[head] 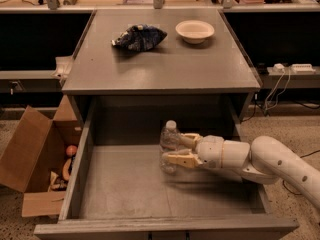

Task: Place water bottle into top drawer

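Note:
The water bottle (169, 145) is clear with a white cap and stands upright inside the open top drawer (125, 189), about midway across and toward the back. My gripper (176, 149) reaches in from the right on a white arm, its tan fingers (178, 159) on either side of the bottle's body. The bottle's base is at or just above the drawer's grey bottom; I cannot tell which.
On the cabinet top (160, 69) lie a dark blue crumpled bag (138, 36) and a white bowl (194, 31). An open brown cardboard box (37, 159) with small items stands on the floor left of the drawer. Cables and a power strip (290, 69) lie at the right.

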Available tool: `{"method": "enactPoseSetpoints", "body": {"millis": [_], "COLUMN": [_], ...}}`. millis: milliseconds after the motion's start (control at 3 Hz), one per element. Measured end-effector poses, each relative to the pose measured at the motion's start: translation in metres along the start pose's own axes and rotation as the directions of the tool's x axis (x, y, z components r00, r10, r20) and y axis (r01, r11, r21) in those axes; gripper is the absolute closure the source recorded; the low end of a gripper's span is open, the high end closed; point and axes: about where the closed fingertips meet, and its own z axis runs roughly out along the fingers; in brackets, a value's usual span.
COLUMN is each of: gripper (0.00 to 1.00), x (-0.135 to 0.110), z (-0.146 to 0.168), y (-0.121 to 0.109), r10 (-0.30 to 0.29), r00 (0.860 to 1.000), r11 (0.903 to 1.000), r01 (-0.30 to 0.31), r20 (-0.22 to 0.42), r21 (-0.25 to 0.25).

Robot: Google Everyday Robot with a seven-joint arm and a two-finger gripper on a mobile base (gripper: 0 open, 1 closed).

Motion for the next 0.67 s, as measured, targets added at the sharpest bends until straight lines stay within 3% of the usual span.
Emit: {"method": "enactPoseSetpoints", "body": {"millis": [333, 667], "gripper": [0.00, 0.00], "x": [-0.0002, -0.0005], "z": [0.0001, 0.0003], "y": [0.0001, 0.0002], "r10": [0.000, -0.001], "r00": [1.000, 1.000], "r11": [1.0000, 1.0000], "r01": [0.000, 0.001], "r20": [0.000, 0.000], "r21": [0.000, -0.001]}}
